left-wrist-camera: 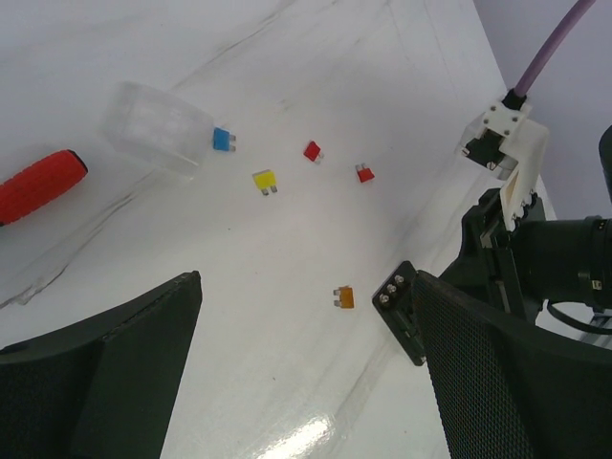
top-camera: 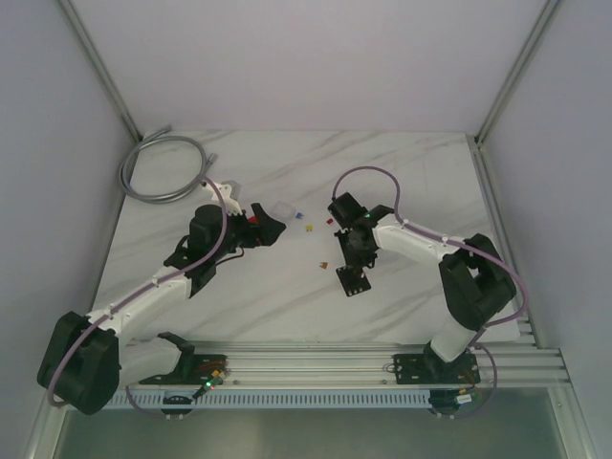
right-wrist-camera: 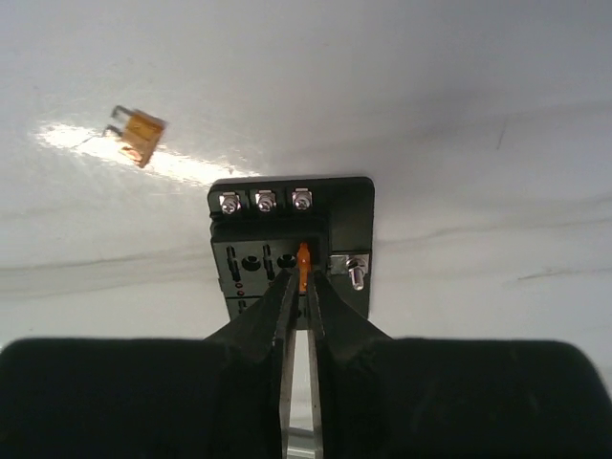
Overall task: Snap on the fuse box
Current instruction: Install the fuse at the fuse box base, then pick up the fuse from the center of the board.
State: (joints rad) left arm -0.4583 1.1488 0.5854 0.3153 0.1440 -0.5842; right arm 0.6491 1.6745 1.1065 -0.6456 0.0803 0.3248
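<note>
Fuse box [right-wrist-camera: 251, 260] beneath right end effector [right-wrist-camera: 298, 282]

The left arm [top-camera: 143, 296] reaches forward over the table, and the left gripper [top-camera: 266, 228] has its fingers [left-wrist-camera: 105, 373] spread wide apart. The right arm [top-camera: 421, 239] bends back toward the middle and points the right gripper [right-wrist-camera: 302, 279] down. Its two fingers [right-wrist-camera: 263, 325] are almost together, with only a thin slit between them, and I cannot tell whether they grip.
</note>
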